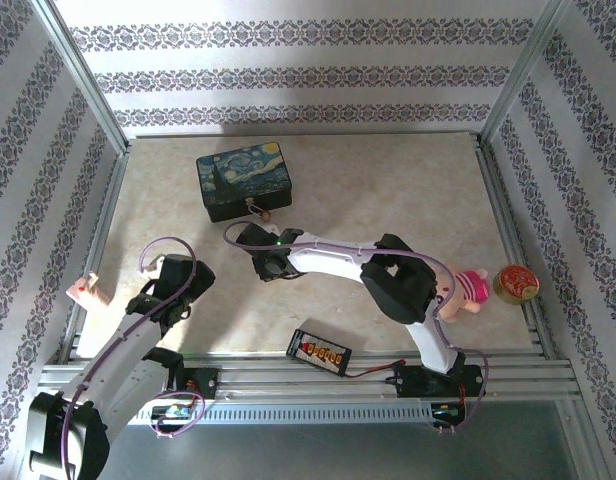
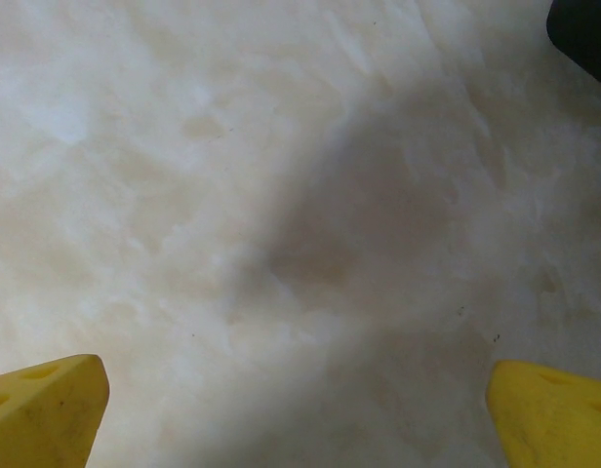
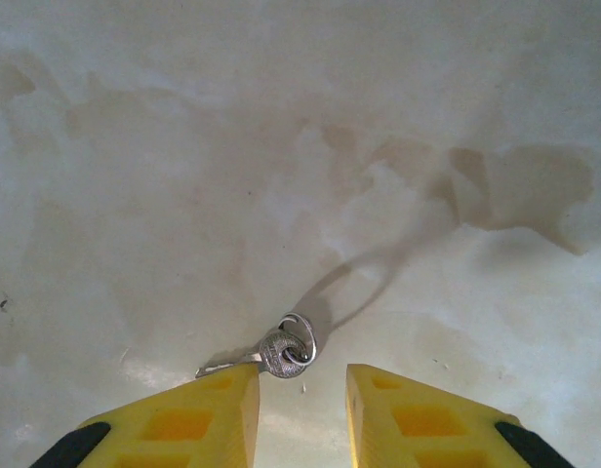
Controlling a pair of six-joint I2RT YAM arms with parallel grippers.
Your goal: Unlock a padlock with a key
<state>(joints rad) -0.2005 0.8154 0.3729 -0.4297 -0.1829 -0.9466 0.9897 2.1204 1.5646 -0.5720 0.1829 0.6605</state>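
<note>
On mottled tabletop [image 1: 388, 200], striped walls [image 1: 288, 75] around: left claw [image 2: 296, 382] wide, right claw [image 3: 300, 378] narrowly agape near key [image 3: 279, 353].

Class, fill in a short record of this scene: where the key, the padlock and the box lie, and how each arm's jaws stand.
key: flat on the table, ring attached, just ahead of the right jaws' tips
padlock: hanging from the latch on the near side of the painted box
right jaws: partly open, holding nothing
left jaws: wide open above bare table
</note>
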